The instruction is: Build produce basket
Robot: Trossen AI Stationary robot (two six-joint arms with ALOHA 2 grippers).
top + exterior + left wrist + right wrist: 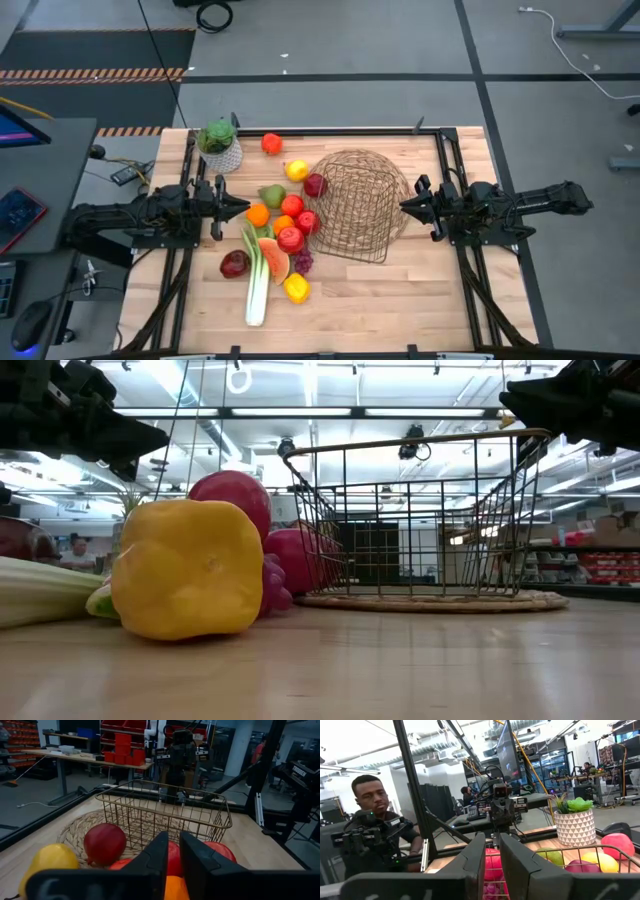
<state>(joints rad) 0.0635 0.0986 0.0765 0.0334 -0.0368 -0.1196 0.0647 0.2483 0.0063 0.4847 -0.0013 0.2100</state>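
Note:
The brown wire basket stands right of the table's middle, its round woven part flat on the wood. The produce lies in a loose cluster to its left: lemon, red apples, pear, oranges, watermelon slice, grapes, leek and a yellow piece. My left gripper hovers level at the cluster's left side, slightly open and holding nothing. My right gripper hovers at the basket's right side, also slightly open and holding nothing.
A white patterned pot with a green plant stands at the far left, and one red-orange fruit lies beside it. Black rails frame the table's edges. A person sits beyond the table's left side. Bare wood shows along the near edge.

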